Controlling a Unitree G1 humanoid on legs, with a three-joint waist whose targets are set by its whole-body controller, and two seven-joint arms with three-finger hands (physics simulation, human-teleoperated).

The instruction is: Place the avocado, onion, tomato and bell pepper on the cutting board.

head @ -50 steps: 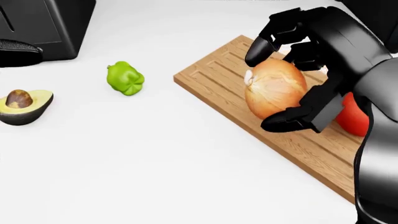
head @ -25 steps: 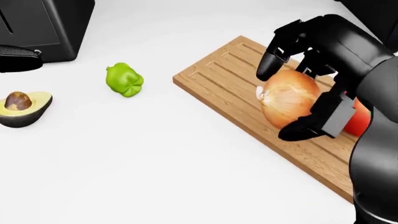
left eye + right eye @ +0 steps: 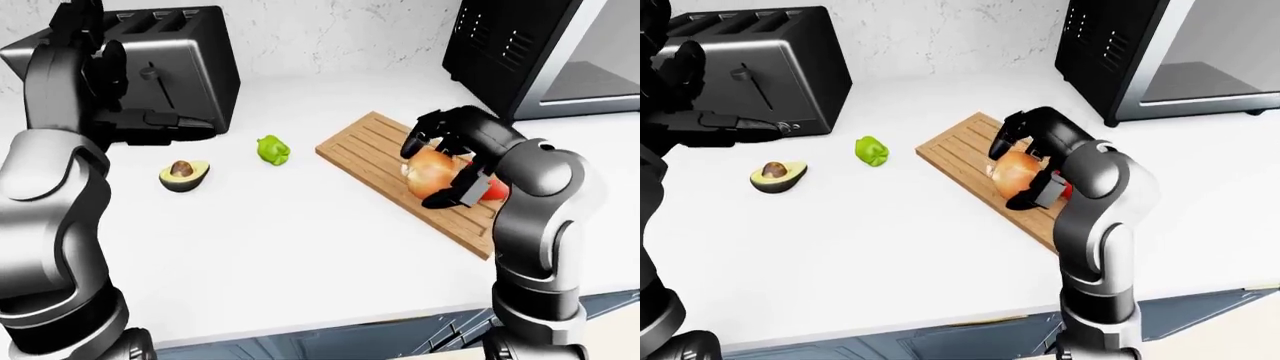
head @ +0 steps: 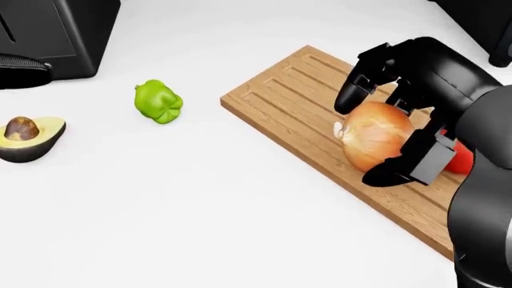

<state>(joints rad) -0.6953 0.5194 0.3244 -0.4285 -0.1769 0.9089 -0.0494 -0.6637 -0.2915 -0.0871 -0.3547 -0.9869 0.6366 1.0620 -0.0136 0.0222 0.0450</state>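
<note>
My right hand (image 4: pixel 382 135) is shut on the brown onion (image 4: pixel 372 141) and holds it on or just above the wooden cutting board (image 4: pixel 296 105) at the right of the head view. The red tomato (image 4: pixel 458 159) lies on the board, mostly hidden behind that hand. The green bell pepper (image 4: pixel 158 102) and the halved avocado (image 4: pixel 24 138) lie on the white counter (image 4: pixel 200 204) left of the board. My left hand (image 3: pixel 85 56) is raised, fingers spread, by the toaster in the left-eye view, holding nothing.
A dark toaster (image 3: pixel 165 71) stands at the upper left of the left-eye view. A black oven-like appliance (image 3: pixel 1150 56) stands at the upper right of the right-eye view. The counter's near edge runs along the bottom (image 3: pixel 300 330).
My right hand has carried the onion a little to the right and down over the cutting board. The pepper and avocado have stayed put.
</note>
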